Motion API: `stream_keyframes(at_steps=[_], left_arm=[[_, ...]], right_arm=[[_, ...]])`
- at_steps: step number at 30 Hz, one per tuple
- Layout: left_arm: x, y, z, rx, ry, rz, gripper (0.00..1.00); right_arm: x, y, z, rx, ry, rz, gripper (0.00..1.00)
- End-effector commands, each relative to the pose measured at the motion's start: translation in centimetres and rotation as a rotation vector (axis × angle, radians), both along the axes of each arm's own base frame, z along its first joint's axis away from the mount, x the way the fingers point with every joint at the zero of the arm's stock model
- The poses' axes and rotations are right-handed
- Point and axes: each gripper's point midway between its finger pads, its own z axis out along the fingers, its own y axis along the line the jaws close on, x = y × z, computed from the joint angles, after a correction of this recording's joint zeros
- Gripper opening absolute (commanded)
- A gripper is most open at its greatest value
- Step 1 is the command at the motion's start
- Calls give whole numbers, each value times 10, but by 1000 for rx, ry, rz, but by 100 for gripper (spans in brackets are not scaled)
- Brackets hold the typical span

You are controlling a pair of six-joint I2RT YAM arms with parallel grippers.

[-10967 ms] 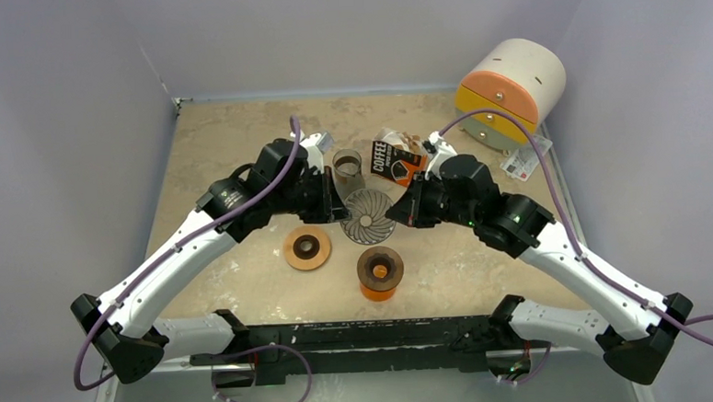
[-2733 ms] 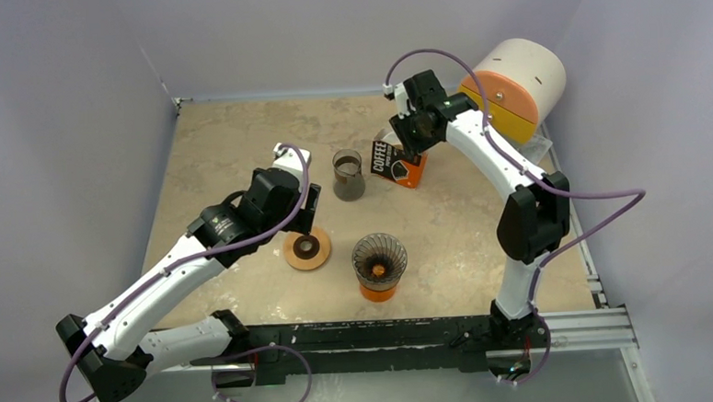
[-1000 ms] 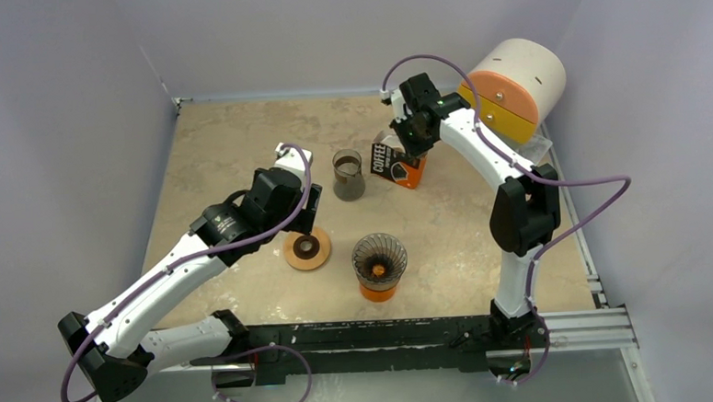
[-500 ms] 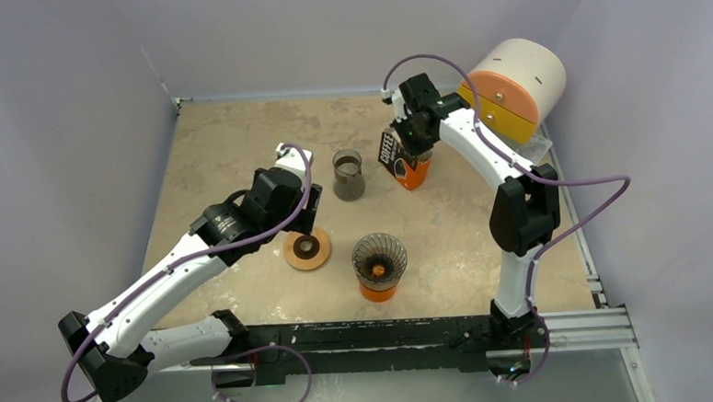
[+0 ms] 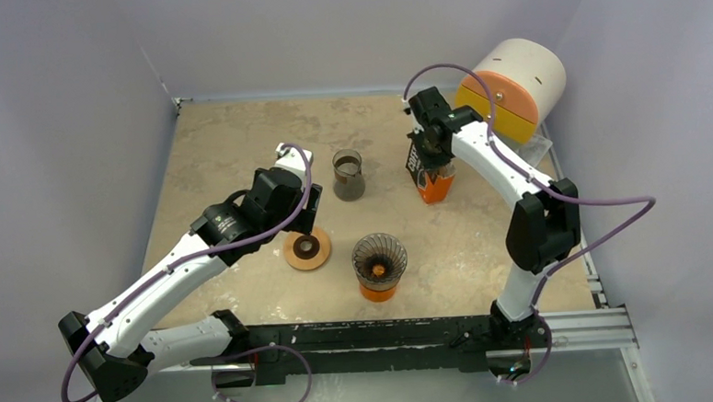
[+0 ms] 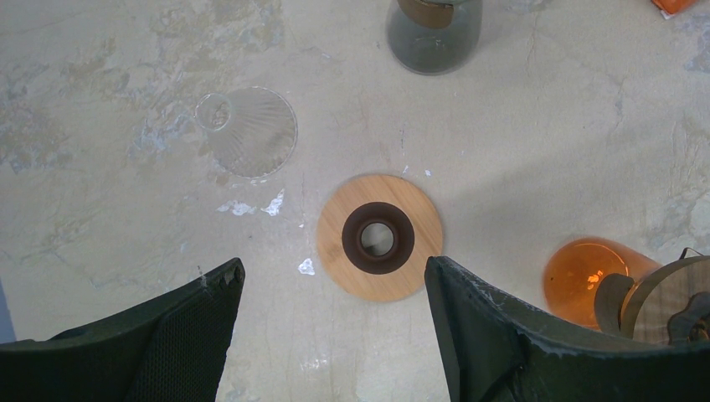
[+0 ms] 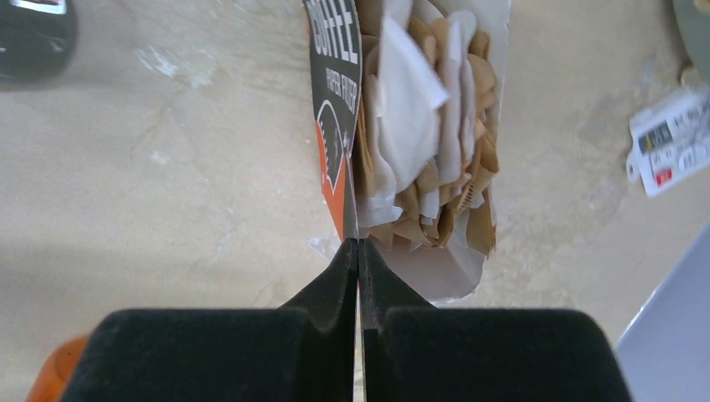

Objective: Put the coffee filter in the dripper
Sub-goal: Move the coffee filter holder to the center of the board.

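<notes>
jaws of the right gripper (image 7: 358, 251) are clenched flat together on the thin top edge of the filter pack (image 7: 331, 126), pinching its black and orange printed card wall. the pack stands upright with its mouth open towards the wrist camera, and the coffee filters (image 7: 419, 109) are inside it, a crumpled stack of white and brown pleated paper. it sits towards the far right corner of the worktop (image 5: 230, 143); whether its base touches the surface cannot be told.

the left gripper (image 6: 333, 266) hangs released, its dark textured fingers spread wide above a round wooden disc (image 6: 381, 237) with a dark ring and a hole at its centre.

the dripper (image 5: 379, 258), a cone of thin dark wire, sits in the top of a translucent orange cup (image 5: 377, 290) near the middle of the near edge, well apart from the pack and just right of the disc. nothing lies inside the wire cone.

a smoky glass beaker (image 5: 348, 175) stands between the two arms, left of the pack. a clear ribbed glass cone (image 6: 251, 134) rests on its wide rim beyond the disc. a pale drum (image 5: 513, 87) with orange and yellow drawer fronts lies at the far right corner, and a printed paper slip (image 7: 670, 142) lies close to the pack.

the worktop is mottled beige stone with pale scuffs, closed in by plain lilac-grey walls (image 5: 53, 106).
</notes>
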Motion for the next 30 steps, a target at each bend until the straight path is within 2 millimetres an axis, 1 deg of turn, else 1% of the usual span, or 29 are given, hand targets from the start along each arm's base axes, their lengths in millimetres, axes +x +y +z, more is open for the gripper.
stream_keyframes(at_steps=[1, 5, 10, 11, 15, 18, 22, 30], left_arm=[[5, -1, 3, -4, -21, 1, 78], [5, -1, 4, -6, -24, 1, 78], [4, -1, 5, -9, -24, 1, 78], [4, -1, 5, -10, -24, 0, 78], [4, -1, 5, -13, -23, -3, 78], [4, -1, 5, -12, -22, -2, 78], [4, -2, 4, -11, -21, -3, 78], [3, -1, 4, -9, -19, -3, 78]], right_arm=[[-18, -20, 9, -43, -26, -133, 0], [-25, -22, 8, -25, -37, -174, 0], [-24, -17, 6, -7, -27, -184, 0], [-23, -17, 7, -2, -30, -185, 2], [-21, -12, 13, 23, -36, -176, 11], [-20, -12, 19, 29, -45, -179, 13], [-18, -11, 29, 35, -67, -181, 19], [-13, -13, 51, 46, -123, -190, 23]])
